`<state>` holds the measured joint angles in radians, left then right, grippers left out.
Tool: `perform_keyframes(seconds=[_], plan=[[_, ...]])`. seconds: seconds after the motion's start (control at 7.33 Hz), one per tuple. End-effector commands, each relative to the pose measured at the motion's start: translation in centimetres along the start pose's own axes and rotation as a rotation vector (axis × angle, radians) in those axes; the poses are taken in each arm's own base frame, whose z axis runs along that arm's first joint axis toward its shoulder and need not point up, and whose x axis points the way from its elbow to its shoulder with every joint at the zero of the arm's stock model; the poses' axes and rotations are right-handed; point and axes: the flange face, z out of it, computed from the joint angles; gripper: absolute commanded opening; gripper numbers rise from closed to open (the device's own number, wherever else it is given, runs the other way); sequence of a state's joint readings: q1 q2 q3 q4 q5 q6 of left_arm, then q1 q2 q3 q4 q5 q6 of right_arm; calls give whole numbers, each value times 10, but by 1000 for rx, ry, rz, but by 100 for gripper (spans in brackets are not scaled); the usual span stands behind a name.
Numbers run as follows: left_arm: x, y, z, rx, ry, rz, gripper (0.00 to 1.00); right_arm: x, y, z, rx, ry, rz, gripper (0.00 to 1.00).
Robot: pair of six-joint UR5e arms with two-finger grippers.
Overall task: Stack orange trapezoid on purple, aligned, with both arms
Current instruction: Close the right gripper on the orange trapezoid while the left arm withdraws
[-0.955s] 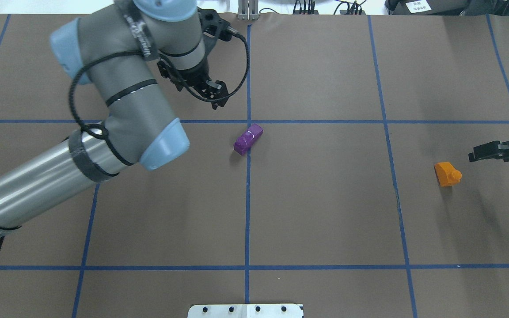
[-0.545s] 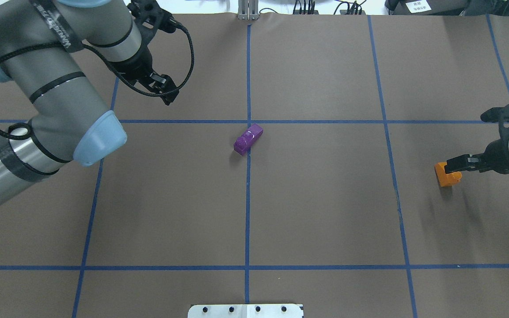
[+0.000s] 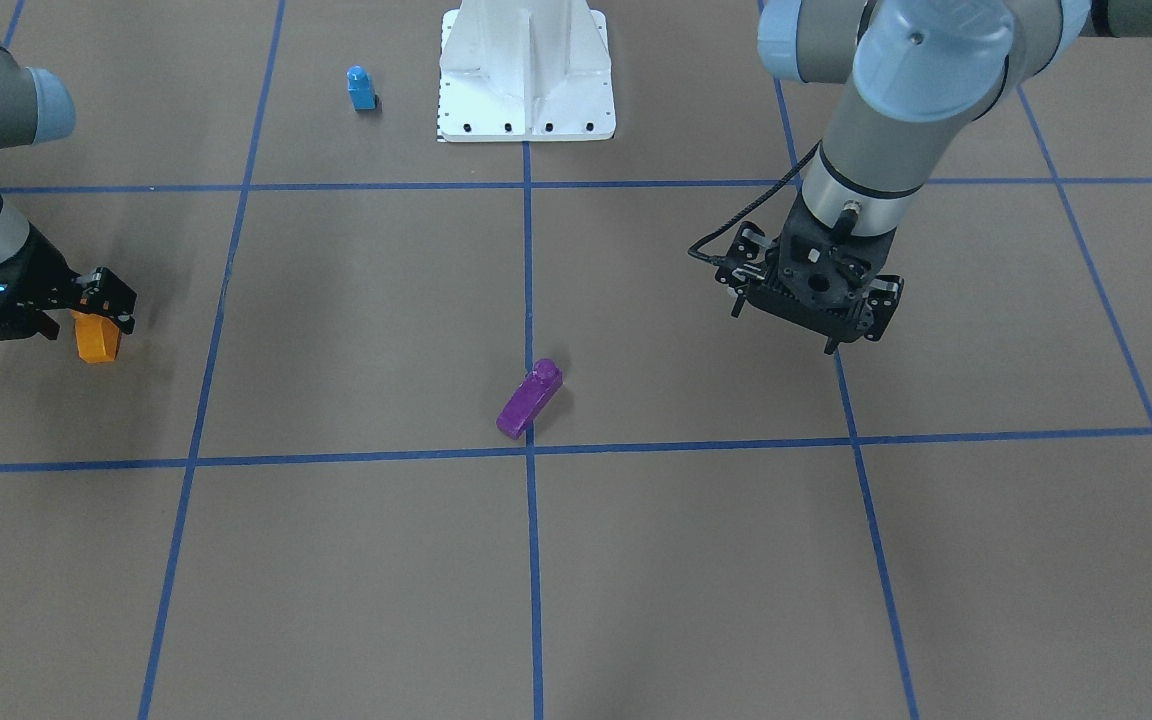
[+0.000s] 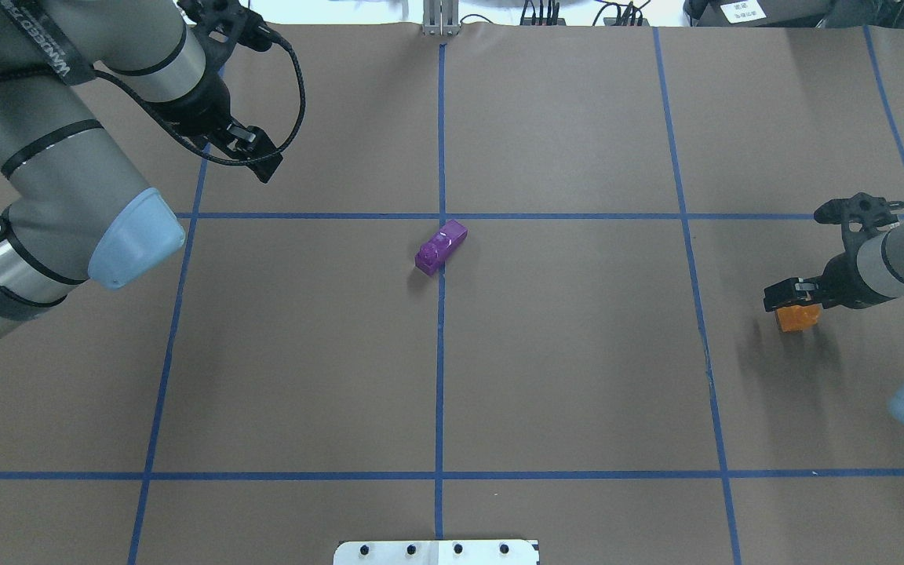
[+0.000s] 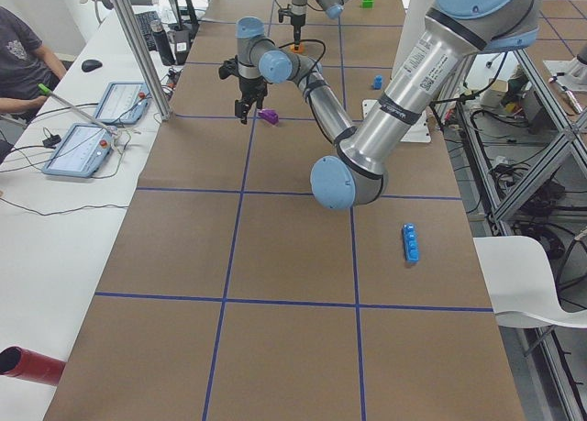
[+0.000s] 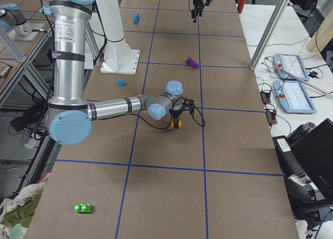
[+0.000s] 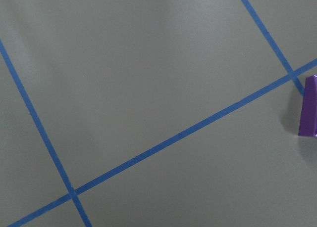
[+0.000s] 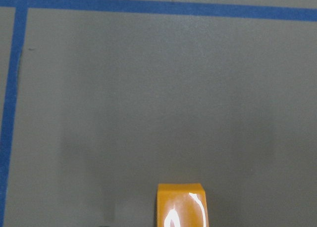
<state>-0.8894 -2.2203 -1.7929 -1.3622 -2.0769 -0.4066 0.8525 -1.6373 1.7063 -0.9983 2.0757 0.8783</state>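
Observation:
The orange trapezoid (image 4: 799, 318) rests on the table at the right; it also shows in the front view (image 3: 96, 340) and at the bottom edge of the right wrist view (image 8: 181, 205). My right gripper (image 4: 789, 293) hangs just over it, fingers apart around its top, and looks open (image 3: 101, 302). The purple brick (image 4: 441, 246) lies alone near the table's middle, on the centre tape line (image 3: 529, 399), and at the right edge of the left wrist view (image 7: 309, 106). My left gripper (image 4: 262, 163) is at the back left, well away from it, open and empty (image 3: 816, 335).
A small blue one-stud brick (image 3: 361, 88) stands beside the white base pedestal (image 3: 526, 70). A long blue brick (image 5: 411, 242) lies on the robot's left end of the table. A green brick (image 6: 83, 208) lies at the right end. Blue tape lines grid the brown table.
My left arm swung left and back, away from the purple brick. My right gripper moved left from beside the orange trapezoid to right over it. Both bricks stayed put.

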Motion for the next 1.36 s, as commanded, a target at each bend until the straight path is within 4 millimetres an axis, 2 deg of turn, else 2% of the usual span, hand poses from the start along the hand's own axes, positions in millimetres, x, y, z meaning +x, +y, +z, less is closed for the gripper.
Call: perform_keyframes(seconds=[0.0,0.14,0.27,0.41,0.68,0.82,0.95,1.09,1.23], plan=[[-4,4,4,-6,-3,-4,100,0,2,8,-21,3,1,87],[-5,5,4,-7,-3,-5,100,2,3,9,-28,6,4,70],[-5,5,4,-7,-3,-5,100,1,6,7,-41,-6,3,65],[-6,6,5,-9,-4,-5,100,1,8,2,-46,-18,4,48],[-5,7,4,-6,-3,-5,100,1,11,-1,-60,-31,4,0],[-4,8,1,-3,-1,-6,100,1,11,-1,-58,-32,2,0],[-8,21,0,-3,1,-5,100,-2,5,-12,-47,-49,6,0],[-13,32,-2,-1,1,-3,100,-19,-7,-32,-61,-65,29,0],[-20,45,0,-6,-2,-5,100,-61,-34,-66,-71,-73,52,0]])
